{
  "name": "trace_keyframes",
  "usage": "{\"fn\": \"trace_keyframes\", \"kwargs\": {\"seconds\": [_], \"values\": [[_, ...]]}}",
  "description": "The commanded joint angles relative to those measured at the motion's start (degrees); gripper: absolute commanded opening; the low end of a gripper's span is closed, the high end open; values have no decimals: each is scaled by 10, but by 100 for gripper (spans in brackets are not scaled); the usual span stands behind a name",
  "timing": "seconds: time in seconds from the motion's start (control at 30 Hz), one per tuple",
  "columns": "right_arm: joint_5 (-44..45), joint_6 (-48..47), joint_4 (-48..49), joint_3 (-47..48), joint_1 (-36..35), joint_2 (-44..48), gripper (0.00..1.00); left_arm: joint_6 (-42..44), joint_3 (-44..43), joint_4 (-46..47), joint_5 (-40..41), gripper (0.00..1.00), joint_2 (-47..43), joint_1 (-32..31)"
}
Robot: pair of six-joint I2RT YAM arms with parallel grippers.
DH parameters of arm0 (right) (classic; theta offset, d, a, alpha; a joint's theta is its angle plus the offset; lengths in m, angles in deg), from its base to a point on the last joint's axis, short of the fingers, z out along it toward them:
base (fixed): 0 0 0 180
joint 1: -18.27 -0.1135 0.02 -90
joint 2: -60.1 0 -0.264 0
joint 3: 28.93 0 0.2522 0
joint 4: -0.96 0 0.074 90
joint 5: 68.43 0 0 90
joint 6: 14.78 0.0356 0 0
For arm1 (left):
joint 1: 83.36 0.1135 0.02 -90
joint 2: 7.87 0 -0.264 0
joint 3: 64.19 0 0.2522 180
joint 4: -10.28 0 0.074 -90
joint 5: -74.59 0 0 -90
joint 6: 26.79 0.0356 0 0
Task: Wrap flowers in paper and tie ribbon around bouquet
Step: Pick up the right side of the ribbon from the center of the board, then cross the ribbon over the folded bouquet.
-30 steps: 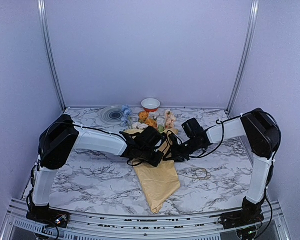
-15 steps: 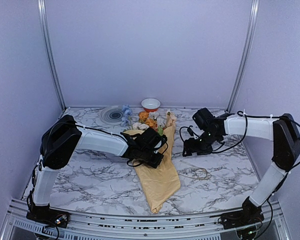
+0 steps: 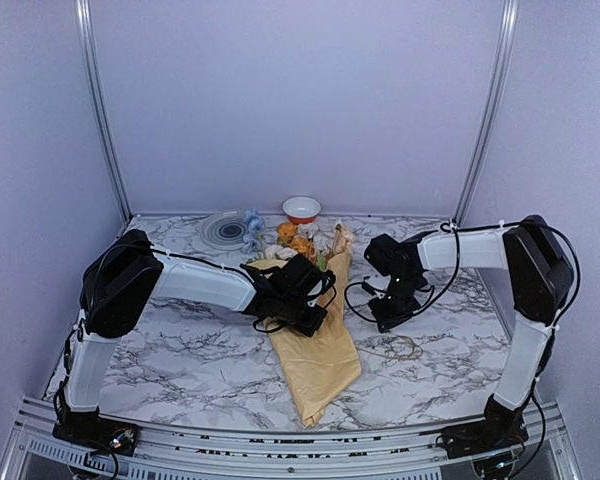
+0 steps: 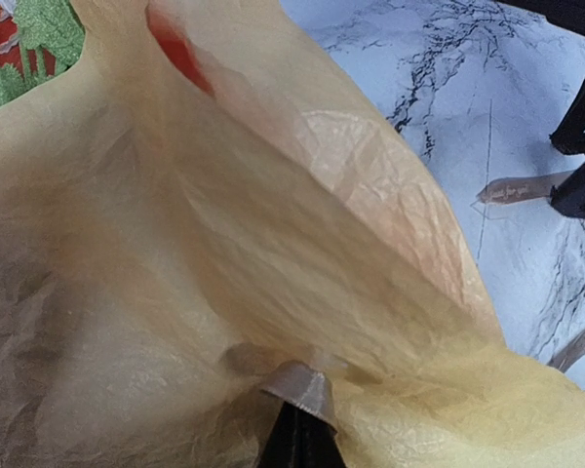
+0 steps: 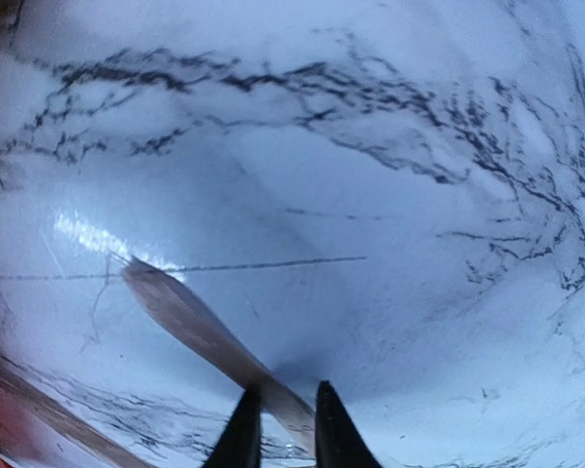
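Pinning the paper (image 4: 273, 244) down with closed left fingers (image 4: 294, 444); at three o'clock of the bouquet (image 3: 320, 355), about to pinch the ribbon (image 5: 190, 322) between right fingers (image 5: 242, 429), presumably for tying.

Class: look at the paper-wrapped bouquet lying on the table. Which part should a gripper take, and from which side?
Probably the narrow tail of the bouquet, nearer than the left gripper on its middle. Come from above, straddling its width: it tapers there, slim enough to span, while the wide far end holds the flowers, which could crush.
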Motion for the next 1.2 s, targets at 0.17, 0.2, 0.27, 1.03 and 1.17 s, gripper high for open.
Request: {"fn": "trace_keyframes", "kwargs": {"seconds": [0.17,0.2,0.27,1.03,1.17], "values": [[19,6,23,22,14,12,0,8,12,-36,-12,0,4,3],[17,11,30,26,26,30,0,7,12,-36,-12,0,5,3],[3,14,53,35,43,73,0,7,13,-36,-12,0,5,3],[-558,156,626,12,-121,282,0,-17,43,3,-53,0,1,39],[-555,116,603,-24,-160,253,0,-19,55,20,-67,0,-4,46]]}}
